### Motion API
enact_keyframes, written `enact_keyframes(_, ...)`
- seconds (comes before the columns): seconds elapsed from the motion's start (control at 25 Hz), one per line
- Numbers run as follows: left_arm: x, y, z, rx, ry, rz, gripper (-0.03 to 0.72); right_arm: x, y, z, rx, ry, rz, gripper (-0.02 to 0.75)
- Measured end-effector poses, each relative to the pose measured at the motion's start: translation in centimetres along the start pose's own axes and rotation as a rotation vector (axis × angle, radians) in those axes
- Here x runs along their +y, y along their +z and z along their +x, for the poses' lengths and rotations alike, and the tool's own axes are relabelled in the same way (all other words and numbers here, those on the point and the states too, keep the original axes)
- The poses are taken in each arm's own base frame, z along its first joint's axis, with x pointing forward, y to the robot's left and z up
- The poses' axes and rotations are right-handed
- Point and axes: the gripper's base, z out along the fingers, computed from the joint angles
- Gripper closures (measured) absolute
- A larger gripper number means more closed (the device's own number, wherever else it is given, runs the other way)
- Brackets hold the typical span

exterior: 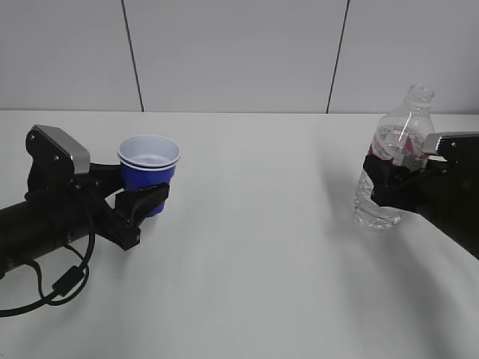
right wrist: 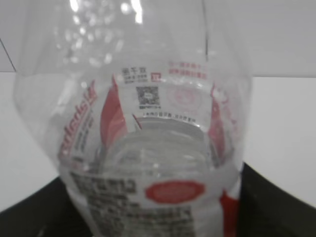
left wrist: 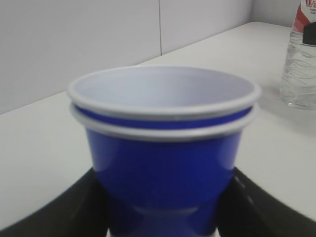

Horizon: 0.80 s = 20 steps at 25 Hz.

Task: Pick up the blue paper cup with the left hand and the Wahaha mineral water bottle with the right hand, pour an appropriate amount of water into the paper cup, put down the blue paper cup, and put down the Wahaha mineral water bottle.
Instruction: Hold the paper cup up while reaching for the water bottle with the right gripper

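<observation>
On a plain white desk (exterior: 254, 254) with a pale panelled wall behind it, I have both arms reaching in from the sides. At the left, my left hand's tool (exterior: 147, 200) is clamped on the blue paper cup (exterior: 149, 173), its black fingers (exterior: 142, 196) pressing either side of the cup's lower body. The cup is upright, deep blue outside and white inside, with two white rims stacked one above the other, so it looks like two nested cups. From my left wrist camera the cup (left wrist: 163, 143) fills most of the view, the dark fingers (left wrist: 59, 212) flanking its base, and its inside appears empty as far as I can see.

At the right, my right hand's tool (exterior: 389, 183) has its black jaws around the middle of the Wahaha mineral water bottle (exterior: 394, 157), at the red-and-white label. The bottle stands upright, clear and ribbed, its neck open with no cap. Whether the jaws are pressing firmly on it I cannot tell. Through my right wrist camera the bottle (right wrist: 143, 128) is very close, label text and red patches showing through the clear plastic, water visible inside. Cup and bottle are well apart.
</observation>
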Motion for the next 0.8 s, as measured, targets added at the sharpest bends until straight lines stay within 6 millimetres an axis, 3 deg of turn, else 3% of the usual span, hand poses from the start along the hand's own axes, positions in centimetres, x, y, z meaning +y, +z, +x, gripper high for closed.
enact_keyframes(0.6,-0.1,0.0,0.0,0.001,0.005,0.011,0.244,0.1,0.0,0.0,0.001,-0.003,-0.008,0.276)
enact_keyframes(0.8,-0.3,0.0,0.0,0.003,0.017,0.038,0.244,0.3,-0.3,-1.0,0.012,-0.020,-0.021,0.279)
